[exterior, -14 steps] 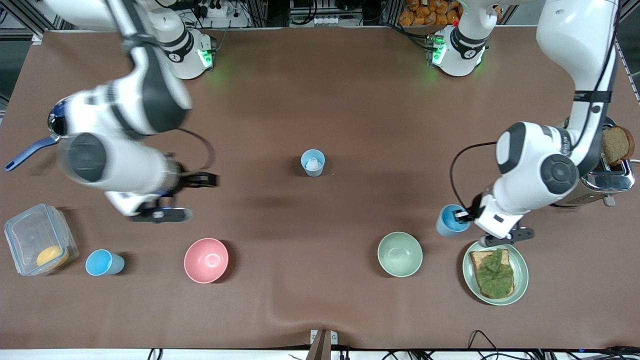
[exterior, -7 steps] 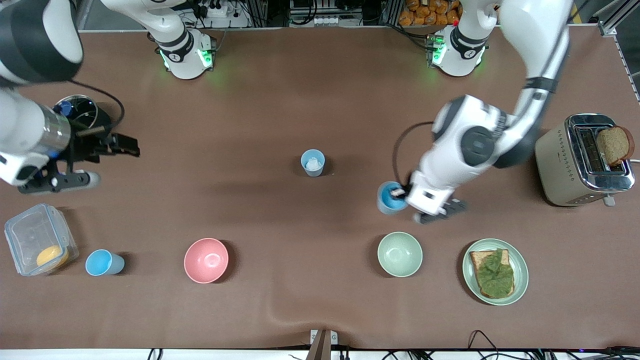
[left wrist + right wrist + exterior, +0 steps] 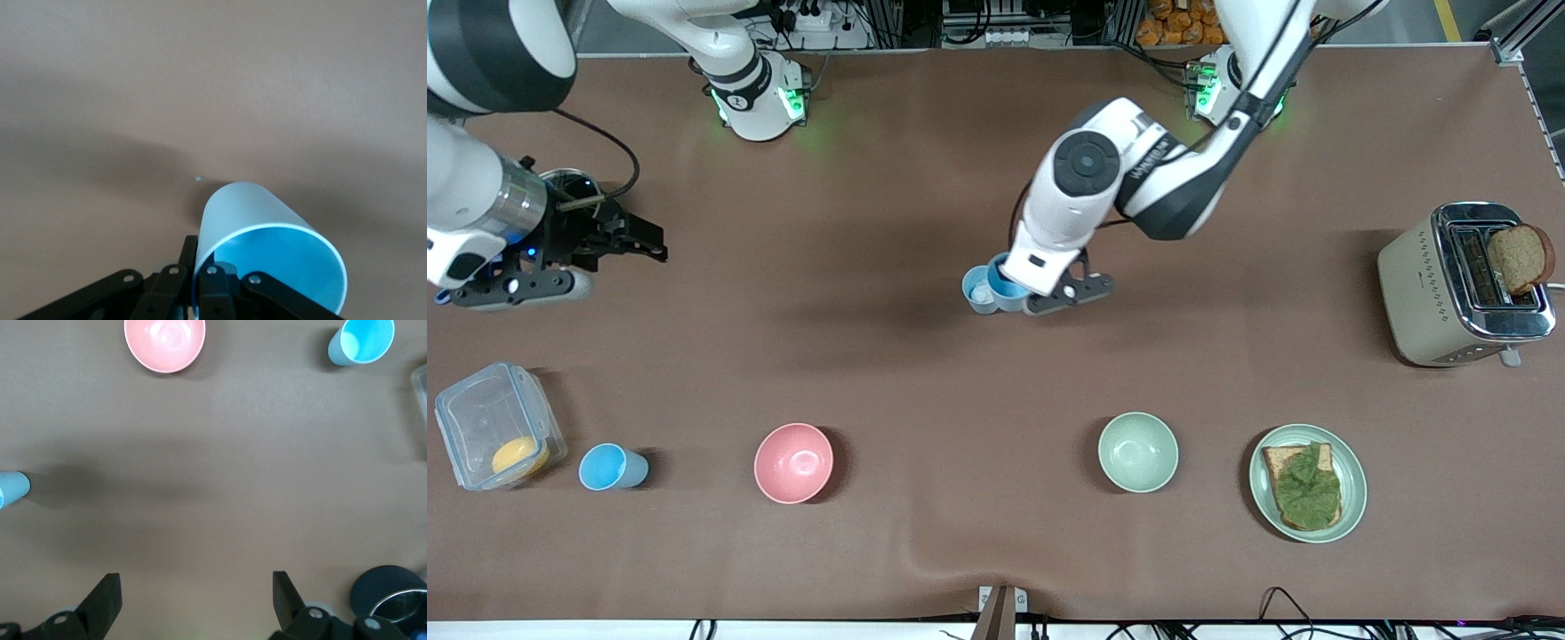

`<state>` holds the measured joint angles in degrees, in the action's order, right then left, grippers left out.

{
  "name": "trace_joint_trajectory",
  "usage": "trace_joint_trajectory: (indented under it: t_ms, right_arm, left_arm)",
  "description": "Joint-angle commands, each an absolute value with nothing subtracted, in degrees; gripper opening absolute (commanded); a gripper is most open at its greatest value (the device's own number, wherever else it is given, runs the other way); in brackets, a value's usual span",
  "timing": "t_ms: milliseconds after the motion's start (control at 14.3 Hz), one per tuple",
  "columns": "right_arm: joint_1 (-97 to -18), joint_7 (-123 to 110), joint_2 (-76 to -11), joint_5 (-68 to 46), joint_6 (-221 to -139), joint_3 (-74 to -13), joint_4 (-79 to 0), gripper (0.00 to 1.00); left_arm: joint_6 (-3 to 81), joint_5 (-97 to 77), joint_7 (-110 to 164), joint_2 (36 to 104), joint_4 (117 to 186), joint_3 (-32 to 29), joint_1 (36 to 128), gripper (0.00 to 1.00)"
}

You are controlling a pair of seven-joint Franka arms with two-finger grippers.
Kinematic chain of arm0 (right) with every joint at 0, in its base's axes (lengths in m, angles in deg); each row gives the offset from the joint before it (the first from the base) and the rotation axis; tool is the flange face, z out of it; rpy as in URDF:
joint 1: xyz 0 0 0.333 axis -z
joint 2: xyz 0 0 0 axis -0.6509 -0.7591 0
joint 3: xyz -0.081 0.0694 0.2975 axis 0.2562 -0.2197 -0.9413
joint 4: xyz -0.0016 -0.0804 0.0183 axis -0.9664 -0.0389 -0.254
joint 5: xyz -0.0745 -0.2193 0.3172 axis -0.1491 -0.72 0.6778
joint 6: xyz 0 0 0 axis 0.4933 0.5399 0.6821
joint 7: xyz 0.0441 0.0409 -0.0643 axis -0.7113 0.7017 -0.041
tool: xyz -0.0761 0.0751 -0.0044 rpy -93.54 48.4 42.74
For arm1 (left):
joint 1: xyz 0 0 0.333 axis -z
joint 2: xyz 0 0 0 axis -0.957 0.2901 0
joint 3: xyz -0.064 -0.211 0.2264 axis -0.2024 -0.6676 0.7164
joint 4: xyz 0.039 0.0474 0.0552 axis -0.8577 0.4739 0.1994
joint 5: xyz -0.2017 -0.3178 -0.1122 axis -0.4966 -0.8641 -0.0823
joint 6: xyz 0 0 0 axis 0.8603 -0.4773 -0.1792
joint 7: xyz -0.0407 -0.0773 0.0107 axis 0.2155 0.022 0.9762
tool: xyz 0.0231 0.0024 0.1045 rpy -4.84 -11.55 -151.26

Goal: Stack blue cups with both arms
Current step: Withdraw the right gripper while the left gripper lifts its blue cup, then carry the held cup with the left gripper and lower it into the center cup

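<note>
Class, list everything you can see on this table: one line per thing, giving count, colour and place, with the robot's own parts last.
blue cups: three; held cup over the whitish-inside cup mid-table; another beside the clear box.
pink bowl: one, near front camera.
green bowl: one, pale, beside the plate.
plate: one, green, bread with greens.
toaster: one, silver, bread slice on top.
clear box: one, orange item inside.
left hand: shut on held cup.
right hand: open, waiting above the table's right-arm end.

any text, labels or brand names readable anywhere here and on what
Left arm: a line of dark lettering along the white forearm, too small and tilted to read.
Toaster: no readable marking.
Blue cups, bowls, plate, clear container: no text on any of them.
Nothing else legible in the wrist views.
</note>
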<state>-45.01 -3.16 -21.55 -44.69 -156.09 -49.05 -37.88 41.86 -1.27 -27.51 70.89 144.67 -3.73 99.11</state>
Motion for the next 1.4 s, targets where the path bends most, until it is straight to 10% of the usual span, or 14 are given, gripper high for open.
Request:
trace_joint_trajectory:
  t_ms: [0,1048,1118,1328]
  right_arm:
    - [-41.58,-3.88,-17.26,-45.57,-157.89,-51.71,-41.85,1.00]
    - [-42.37,-3.35,-20.25,-50.15,-153.67,-51.97,-34.54,1.00]
    - [-42.37,-3.27,-20.43,-50.15,-153.76,-51.97,-34.45,1.00]
    - [-42.72,-3.18,-20.43,-49.80,-153.76,-52.06,-34.54,1.00]
  left_arm:
    - [41.62,-1.97,-27.63,73.32,141.55,-3.08,100.12,0.00]
    - [42.76,-1.62,-26.49,80.71,140.04,-3.08,104.08,0.04]
    - [42.76,-1.45,-25.53,80.71,140.04,-3.00,103.55,0.91]
    - [42.76,-1.88,-21.39,80.01,139.78,-2.91,103.37,1.00]
